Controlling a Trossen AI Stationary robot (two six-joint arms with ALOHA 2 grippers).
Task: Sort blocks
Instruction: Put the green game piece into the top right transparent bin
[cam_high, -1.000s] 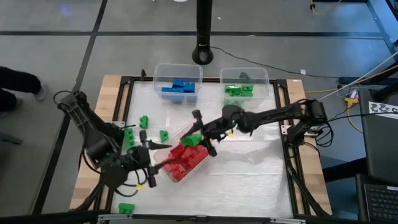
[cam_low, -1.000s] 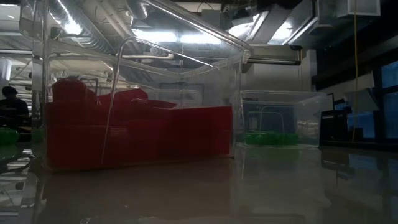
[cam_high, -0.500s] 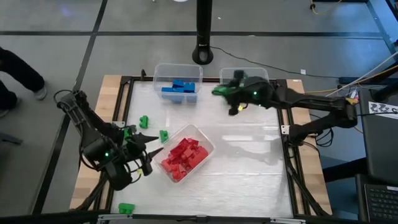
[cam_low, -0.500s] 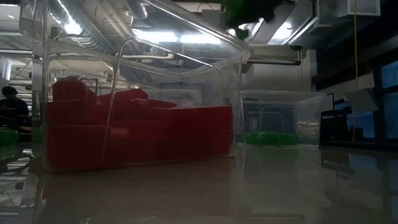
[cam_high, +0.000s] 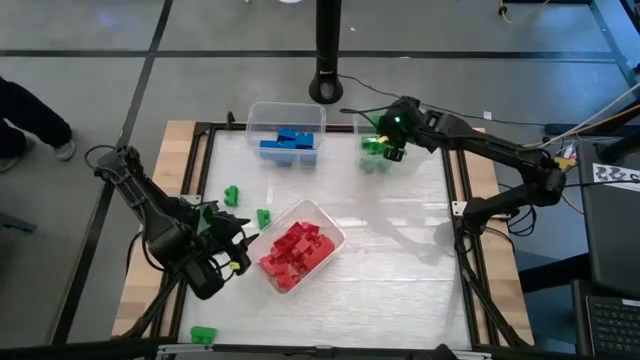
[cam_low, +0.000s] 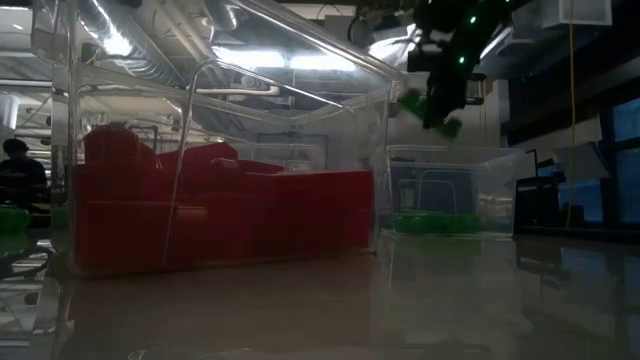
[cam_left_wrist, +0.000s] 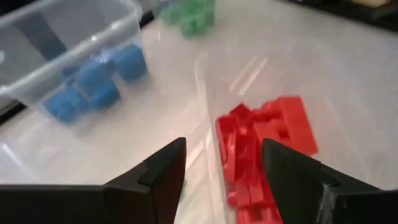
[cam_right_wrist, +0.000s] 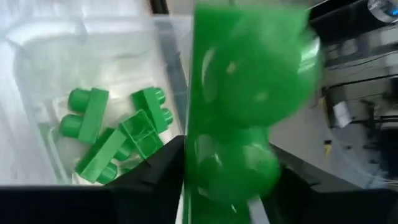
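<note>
Green block (cam_right_wrist: 245, 106) between right fingers (cam_right_wrist: 155, 174)

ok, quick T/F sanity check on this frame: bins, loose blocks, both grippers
1. The right gripper is above the bin of green blocks. True.
2. It carries a red block. False: a green block sits between its fingers.
3. The blue blocks are in the bin nearest the left gripper. False: that one holds red blocks.
4. Green blocks lie loose on the table. True, e.g. one.
5. The left gripper is open and empty. True.
</note>
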